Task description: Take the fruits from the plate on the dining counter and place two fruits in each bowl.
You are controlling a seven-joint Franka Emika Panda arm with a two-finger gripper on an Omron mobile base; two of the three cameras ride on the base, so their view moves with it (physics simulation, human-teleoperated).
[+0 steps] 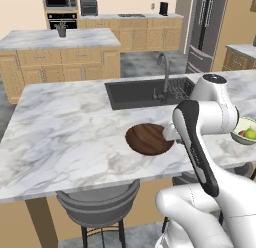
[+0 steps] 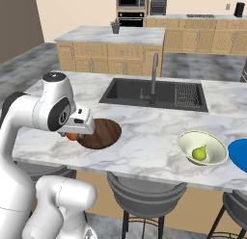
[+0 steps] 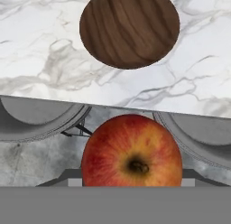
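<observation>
The gripper (image 3: 131,184) is clamped on a round red apple (image 3: 131,151), its smooth skin blushed with yellow and its dark calyx pit facing the hand camera. The fruit hangs over the near edge of the dining counter (image 1: 65,137), a long slab of white marble with soft grey veining, beside the dark wooden bowl (image 3: 129,29). That bowl is shallow and circular, with a pronounced streaked grain, and holds nothing. In the right base view the apple (image 2: 72,136) shows as a small reddish patch under the white hand, just left of the wooden bowl (image 2: 100,133). Farther right along the slab sits the glossy cream-white bowl (image 2: 201,148), deeper and smooth-walled, with a yellow-green pear (image 2: 198,152) inside. At the frame's right edge lies a curved slice of the flat bright blue plate (image 2: 239,155). Two grey rounded stool seats (image 3: 40,121) lie below the counter lip.
</observation>
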